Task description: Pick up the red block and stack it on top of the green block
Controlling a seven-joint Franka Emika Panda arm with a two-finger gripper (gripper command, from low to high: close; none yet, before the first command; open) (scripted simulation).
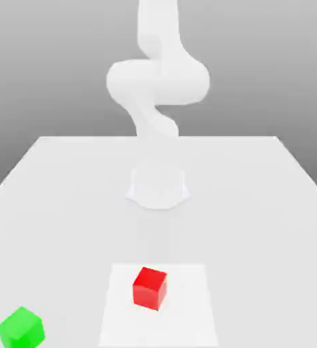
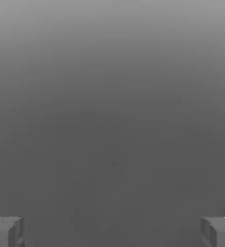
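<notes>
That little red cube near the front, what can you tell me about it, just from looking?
The red block is a small, bright red cube with plain matte faces, no markings, and no visible damage. It sits flat on the white table, turned slightly so one vertical edge faces the exterior view. It rests inside a paler rectangular patch of the tabletop. Nothing but the table touches it. The green block lies apart from it, toward the exterior view's left.

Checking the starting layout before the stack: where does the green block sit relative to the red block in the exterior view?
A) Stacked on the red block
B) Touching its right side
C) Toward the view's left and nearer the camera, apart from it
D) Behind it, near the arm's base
C: the green block sits alone at the exterior view's lower left, with bare table between it and the red block.
</notes>
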